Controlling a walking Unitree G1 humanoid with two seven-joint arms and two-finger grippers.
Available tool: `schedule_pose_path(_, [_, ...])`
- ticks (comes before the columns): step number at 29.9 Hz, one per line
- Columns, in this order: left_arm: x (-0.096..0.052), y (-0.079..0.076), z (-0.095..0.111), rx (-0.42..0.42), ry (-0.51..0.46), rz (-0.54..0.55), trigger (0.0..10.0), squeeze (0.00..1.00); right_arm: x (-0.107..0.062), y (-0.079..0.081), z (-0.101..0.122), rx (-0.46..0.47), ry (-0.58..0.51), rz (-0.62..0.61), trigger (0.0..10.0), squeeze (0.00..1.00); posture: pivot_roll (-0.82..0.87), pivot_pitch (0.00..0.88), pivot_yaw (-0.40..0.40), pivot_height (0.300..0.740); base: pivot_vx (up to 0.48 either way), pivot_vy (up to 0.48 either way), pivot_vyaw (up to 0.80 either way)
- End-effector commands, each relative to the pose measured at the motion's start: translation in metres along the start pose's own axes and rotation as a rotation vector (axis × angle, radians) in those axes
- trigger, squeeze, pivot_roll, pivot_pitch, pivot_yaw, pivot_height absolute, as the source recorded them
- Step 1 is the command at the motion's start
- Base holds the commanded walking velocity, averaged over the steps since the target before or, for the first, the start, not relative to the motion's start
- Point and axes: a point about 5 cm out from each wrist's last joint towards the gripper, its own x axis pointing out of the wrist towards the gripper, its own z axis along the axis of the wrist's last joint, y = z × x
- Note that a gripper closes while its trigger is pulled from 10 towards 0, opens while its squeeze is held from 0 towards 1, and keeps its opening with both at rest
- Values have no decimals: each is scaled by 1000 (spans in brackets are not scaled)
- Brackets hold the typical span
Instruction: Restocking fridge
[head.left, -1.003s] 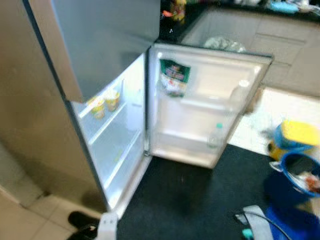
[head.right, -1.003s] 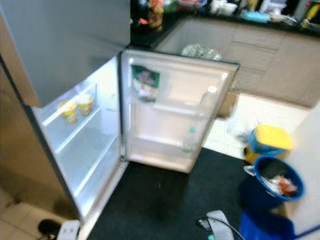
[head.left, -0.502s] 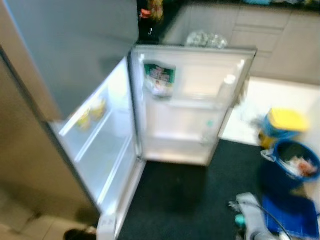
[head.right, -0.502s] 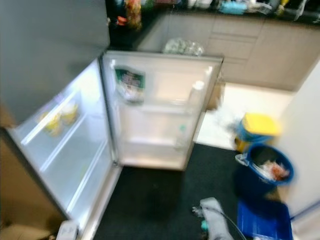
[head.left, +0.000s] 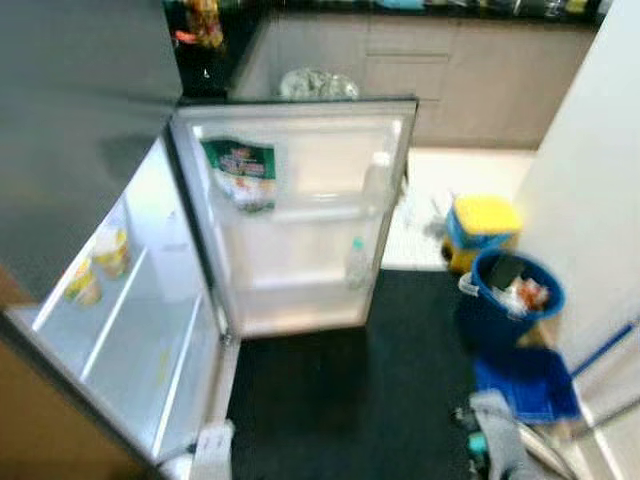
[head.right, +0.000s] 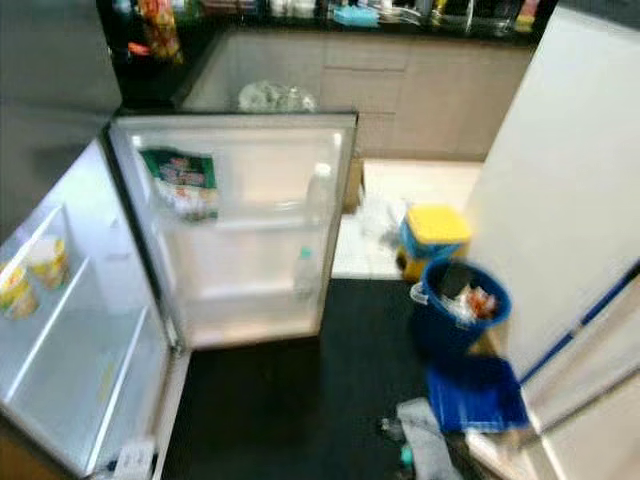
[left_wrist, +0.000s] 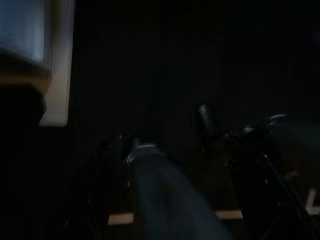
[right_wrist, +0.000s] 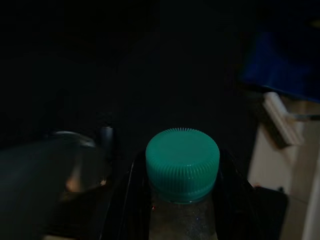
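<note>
The fridge (head.left: 150, 330) stands open on my left, lit inside, with two yellow cups (head.left: 98, 265) on an upper shelf. Its open door (head.left: 300, 200) faces me and holds a green and white pouch (head.left: 240, 172), a clear bottle (head.left: 377, 180) on the upper rack and a green-capped bottle (head.left: 357, 262) on the lower rack. My right gripper (right_wrist: 182, 190) is shut on a clear bottle with a green cap (right_wrist: 182, 162); that arm (head.left: 495, 445) hangs low over the dark floor. The left wrist view is very dark, with a dim grey rounded shape (left_wrist: 165, 195) close to the camera.
A blue bucket (head.left: 512, 298) full of rubbish, a yellow-lidded tub (head.left: 481, 224) and a blue tray (head.left: 527, 385) sit right of the door. A white wall (head.left: 590, 190) closes the right side. Grey kitchen cabinets (head.left: 450, 65) run behind. A dark mat (head.left: 340, 390) covers the floor ahead.
The whole picture has slid left, so the camera has turned right; the white wall has come into view. The fridge, its contents and the bucket stay where they were.
</note>
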Motion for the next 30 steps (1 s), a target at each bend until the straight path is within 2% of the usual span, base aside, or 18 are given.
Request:
schedule_pose_path(1, [0,-1,-1,5,11,-17,10000,0,0,-1,5,-8,-22,-2,10000,0,-49,0,-4,740,244,0,0])
schedule_pose_path(11, [-1,-1,-5,8,24,-28,10000,0,0,3,0,-13,-11,8,10000,0,-51,0,0,740,307,0,0])
schedule_pose_path(16, [-1,-2,-7,7,28,-28,10000,0,0,2,-4,-26,13,6,10000,0,-50,0,-2,740,320,0,-788])
schedule_pose_path(22, [-1,-3,-9,6,32,-32,10000,0,0,1,0,-5,-13,-1,10000,0,-54,0,1,740,312,0,-788])
schedule_pose_path(28, [-2,-2,-12,-27,48,-6,10000,0,0,1,1,-7,-19,-6,10000,0,-54,0,1,740,193,0,0])
schedule_pose_path(30, [-2,-3,-13,-20,52,-28,10000,0,0,1,1,-8,-21,-6,10000,0,-55,0,3,740,126,-124,0])
